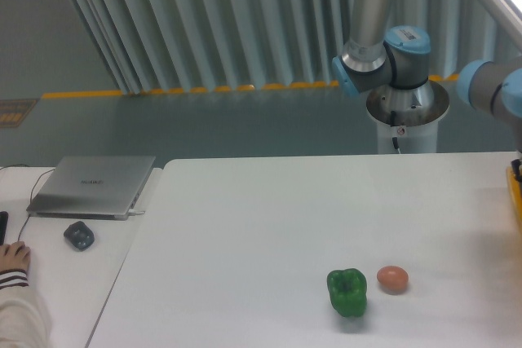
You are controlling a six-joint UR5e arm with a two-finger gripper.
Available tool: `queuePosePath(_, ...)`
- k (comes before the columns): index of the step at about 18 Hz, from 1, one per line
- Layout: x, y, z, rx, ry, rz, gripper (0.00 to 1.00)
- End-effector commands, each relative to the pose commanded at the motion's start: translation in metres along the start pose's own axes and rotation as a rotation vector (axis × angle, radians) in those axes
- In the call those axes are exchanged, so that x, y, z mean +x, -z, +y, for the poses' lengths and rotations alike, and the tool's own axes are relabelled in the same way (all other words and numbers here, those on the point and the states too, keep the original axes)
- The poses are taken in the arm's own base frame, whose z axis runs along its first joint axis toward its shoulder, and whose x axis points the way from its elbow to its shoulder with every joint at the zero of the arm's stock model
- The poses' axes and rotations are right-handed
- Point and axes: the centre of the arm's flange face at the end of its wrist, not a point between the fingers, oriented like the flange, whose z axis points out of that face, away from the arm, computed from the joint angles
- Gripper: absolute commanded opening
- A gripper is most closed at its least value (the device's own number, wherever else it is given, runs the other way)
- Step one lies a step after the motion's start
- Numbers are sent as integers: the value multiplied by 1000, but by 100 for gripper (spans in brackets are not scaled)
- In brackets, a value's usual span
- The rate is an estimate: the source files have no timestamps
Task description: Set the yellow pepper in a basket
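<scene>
Gripper state cannot be determined: only the arm [391, 30] and a grey-and-blue joint at the right edge are in frame, so neither its opening nor any load can be read, and the yellow pepper is not visible anywhere. Just below that joint, the basket [516, 197] shows as a narrow yellow-orange strip at the right edge of the white table [269, 226]. Well apart from it, near the front, a green pepper [347, 292] stands just beside a small orange-brown egg-like object [392, 279], while a closed laptop [94, 186] and a dark mouse [79, 235] lie on the adjoining desk at left.

Silver-grey arm [371, 14], light-blue joint caps, round metal base [405, 107].
</scene>
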Motion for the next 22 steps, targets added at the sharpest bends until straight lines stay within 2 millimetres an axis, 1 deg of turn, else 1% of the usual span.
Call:
queuePosePath(2,5,0,-11,-21,-33,35,100)
queuePosePath(3,6,4,-16,-12,-39,32,100)
queuePosePath(5,9,8,-18,-3,-43,42,100)
queuePosePath(6,13,14,-27,0,-60,44,100)
queuePosePath(7,16,15,-33,4,-72,59,100)
queuePosePath(10,27,14,-68,51,-114,97,100)
queuePosePath(12,38,16,-74,113,-120,169,100)
queuePosePath(15,56,31,-81,188,-126,232,100)
queuePosePath(17,66,37,-100,184,-162,252,100)
queuePosePath(22,68,37,-102,188,-166,254,100)
